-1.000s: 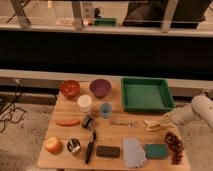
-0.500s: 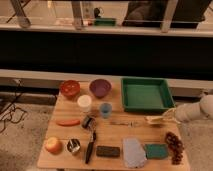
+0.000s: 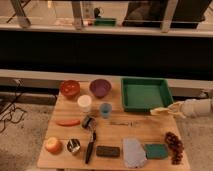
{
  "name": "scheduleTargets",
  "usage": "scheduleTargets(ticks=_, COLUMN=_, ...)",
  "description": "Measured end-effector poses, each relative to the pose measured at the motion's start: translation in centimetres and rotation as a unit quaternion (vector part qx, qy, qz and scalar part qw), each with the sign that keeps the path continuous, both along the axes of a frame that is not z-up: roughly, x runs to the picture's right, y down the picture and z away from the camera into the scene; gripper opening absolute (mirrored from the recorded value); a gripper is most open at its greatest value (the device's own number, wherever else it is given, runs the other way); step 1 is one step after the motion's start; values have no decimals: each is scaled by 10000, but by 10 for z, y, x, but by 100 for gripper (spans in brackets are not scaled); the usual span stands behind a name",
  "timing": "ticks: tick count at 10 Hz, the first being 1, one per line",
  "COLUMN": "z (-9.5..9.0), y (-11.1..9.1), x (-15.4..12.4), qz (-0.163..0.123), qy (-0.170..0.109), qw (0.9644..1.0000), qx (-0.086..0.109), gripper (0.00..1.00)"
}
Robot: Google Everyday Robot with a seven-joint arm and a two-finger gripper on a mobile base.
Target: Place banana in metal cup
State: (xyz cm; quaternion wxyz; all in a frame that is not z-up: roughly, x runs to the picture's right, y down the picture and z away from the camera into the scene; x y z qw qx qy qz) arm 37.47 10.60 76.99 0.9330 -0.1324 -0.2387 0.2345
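The gripper comes in from the right edge of the table, just in front of the green tray, at the tray's front right corner. It is closed on the banana: the pale fruit sticks out from the fingers toward the left, with its long axis roughly level and across the table, and it seems lifted a little above the wood.

The move depends on one relation: the metal cup is far from the tray, at the front left part of the table, just beside the apple and the black-handled utensil. So the banana must travel left and toward the front, well across the table, and I judge its long axis must then turn down, because the cup opening is small.

Compared with one second ago, the banana is no longer lying in front of the tray's right corner; it is now higher and closer to the tray's front edge, and the arm has mainly moved up
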Motion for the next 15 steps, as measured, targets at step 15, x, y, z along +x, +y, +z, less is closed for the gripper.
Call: scheduleTargets(ticks=15, z=-71, y=20, x=-136, qz=-1246, qy=-1673, qw=9779, qx=100, gripper=3)
